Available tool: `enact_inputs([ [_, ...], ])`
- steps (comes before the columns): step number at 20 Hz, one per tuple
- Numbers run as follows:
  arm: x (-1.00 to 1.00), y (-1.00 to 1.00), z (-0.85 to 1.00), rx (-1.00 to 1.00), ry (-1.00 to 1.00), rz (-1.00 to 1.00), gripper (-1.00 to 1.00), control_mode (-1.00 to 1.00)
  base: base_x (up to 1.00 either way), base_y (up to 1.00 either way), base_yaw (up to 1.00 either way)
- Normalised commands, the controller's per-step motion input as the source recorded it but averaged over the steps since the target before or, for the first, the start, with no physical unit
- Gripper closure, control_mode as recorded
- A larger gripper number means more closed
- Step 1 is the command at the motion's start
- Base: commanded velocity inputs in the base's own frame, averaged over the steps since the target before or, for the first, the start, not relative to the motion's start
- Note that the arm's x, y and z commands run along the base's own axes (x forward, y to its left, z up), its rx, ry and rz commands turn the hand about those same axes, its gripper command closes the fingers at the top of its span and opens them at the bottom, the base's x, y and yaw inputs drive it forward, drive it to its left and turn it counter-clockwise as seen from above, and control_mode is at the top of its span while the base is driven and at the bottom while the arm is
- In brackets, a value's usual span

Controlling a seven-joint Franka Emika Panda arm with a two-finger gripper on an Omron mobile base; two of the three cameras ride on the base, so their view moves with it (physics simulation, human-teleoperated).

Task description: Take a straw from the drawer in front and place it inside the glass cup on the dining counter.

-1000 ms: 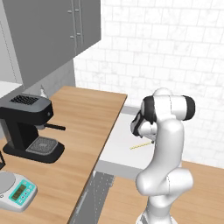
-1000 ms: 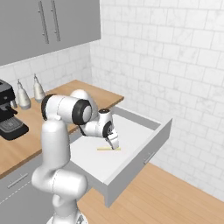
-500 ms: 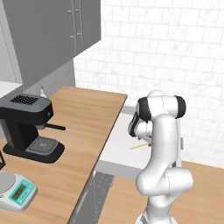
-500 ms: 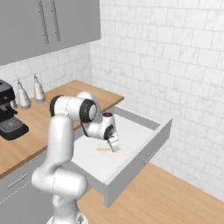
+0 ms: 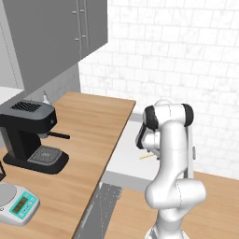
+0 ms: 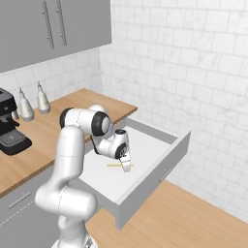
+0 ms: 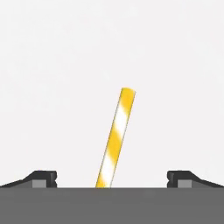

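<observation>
Here the two-finger gripper of the white arm stands spread wide, gripping nothing, low inside the wide, shallow, pale-floored drawer that is pulled out from the wooden worktop. The thin yellow-and-white striped straw lies flat on the drawer floor directly beneath the gripper, between its two dark fingertips and touching neither. In the left base view the straw lies near the middle of the drawer, beside the arm's wrist.
</observation>
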Motion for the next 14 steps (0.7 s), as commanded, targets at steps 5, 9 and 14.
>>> enact_inputs([
  [5,0.34,-0.03,-0.16,0.00,0.00,-0.06,-1.00,-1.00,0.00,0.00,0.00],
  [9,0.30,-0.16,-0.13,0.00,0.00,-0.04,-1.00,-1.00,0.00,0.00,0.00],
  [14,-0.01,-0.09,-0.41,0.00,0.00,-0.04,1.00,-1.00,0.00,0.00,0.00],
])
